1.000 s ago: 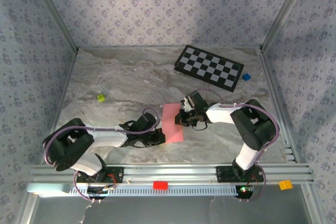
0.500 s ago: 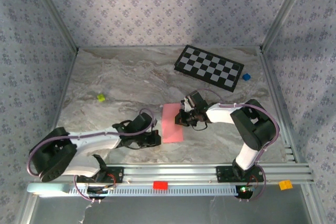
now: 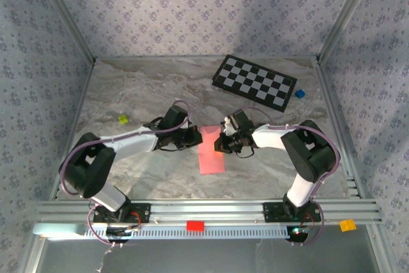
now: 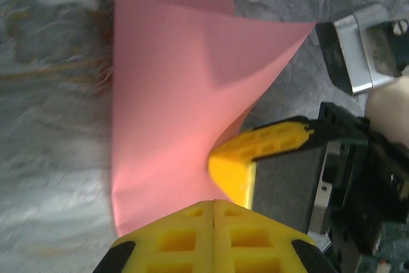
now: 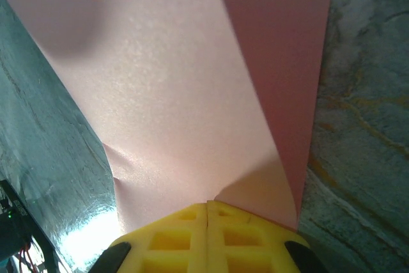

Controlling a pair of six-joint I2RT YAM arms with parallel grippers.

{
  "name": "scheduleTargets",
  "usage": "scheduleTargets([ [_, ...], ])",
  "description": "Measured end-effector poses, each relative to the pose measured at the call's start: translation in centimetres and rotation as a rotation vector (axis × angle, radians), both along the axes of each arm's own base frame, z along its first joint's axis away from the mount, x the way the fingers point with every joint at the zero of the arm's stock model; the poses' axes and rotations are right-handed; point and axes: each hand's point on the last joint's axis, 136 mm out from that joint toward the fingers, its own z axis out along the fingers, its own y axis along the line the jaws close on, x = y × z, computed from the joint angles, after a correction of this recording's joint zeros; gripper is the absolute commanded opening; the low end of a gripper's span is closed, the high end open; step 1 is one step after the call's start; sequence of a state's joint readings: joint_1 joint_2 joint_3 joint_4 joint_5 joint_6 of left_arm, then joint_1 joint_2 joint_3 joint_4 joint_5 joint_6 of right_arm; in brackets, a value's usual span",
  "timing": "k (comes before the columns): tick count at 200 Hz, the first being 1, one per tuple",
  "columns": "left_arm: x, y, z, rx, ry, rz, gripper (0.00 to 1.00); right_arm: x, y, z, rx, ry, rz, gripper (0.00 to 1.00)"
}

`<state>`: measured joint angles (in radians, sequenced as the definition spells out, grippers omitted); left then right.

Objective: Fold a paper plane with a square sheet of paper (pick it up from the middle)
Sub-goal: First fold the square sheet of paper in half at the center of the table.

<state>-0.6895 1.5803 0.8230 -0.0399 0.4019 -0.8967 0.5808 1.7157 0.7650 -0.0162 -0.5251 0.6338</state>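
The square sheet of paper (image 3: 211, 155) lies on the marble table as a narrow pink rectangle, folded over. In the left wrist view the paper (image 4: 166, 94) has one flap curling up at its right side, beside the right gripper's yellow fingers (image 4: 262, 148). My left gripper (image 3: 195, 137) is shut, its tips (image 4: 214, 204) over the sheet's left edge; whether they pinch paper I cannot tell. My right gripper (image 3: 219, 145) is at the sheet's right edge. In its wrist view the creased paper (image 5: 179, 81) runs into the closed tips (image 5: 208, 206).
A black-and-white checkered board (image 3: 254, 82) lies at the back right with a small blue block (image 3: 299, 93) beside it. A yellow-green block (image 3: 123, 119) sits at the left. A red block (image 3: 195, 225) and an orange one (image 3: 347, 224) rest on the front rail.
My left arm has swung from the sheet's near left side up to its far left edge. The right gripper has stayed at the sheet's right edge.
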Motion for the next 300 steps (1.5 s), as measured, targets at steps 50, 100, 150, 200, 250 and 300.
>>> scheduleTargets([
  [50,0.6,-1.0,-3.5,0.029,0.054,-0.035,0.00,0.0,-0.1,0.0,0.003,0.005,0.001,0.00],
  [100,0.5,-0.8,-5.5,0.006,0.056,-0.038,0.00,0.0,-0.1,0.0,0.003,0.004,0.001,0.00],
  [150,0.3,-0.4,-5.3,0.016,0.052,-0.033,0.02,-0.1,-0.1,-0.1,0.004,0.002,0.001,0.00],
  [200,1.6,-0.7,-3.8,0.032,0.032,-0.029,0.03,0.0,-0.2,-0.1,0.002,0.006,-0.001,0.00],
  [250,2.8,-0.3,-4.2,0.040,0.025,-0.012,0.02,0.0,-0.2,-0.1,0.001,0.007,-0.001,0.00],
  [300,2.9,0.1,-5.4,0.024,0.052,-0.008,0.02,-0.1,-0.3,-0.1,0.002,0.006,-0.004,0.00],
])
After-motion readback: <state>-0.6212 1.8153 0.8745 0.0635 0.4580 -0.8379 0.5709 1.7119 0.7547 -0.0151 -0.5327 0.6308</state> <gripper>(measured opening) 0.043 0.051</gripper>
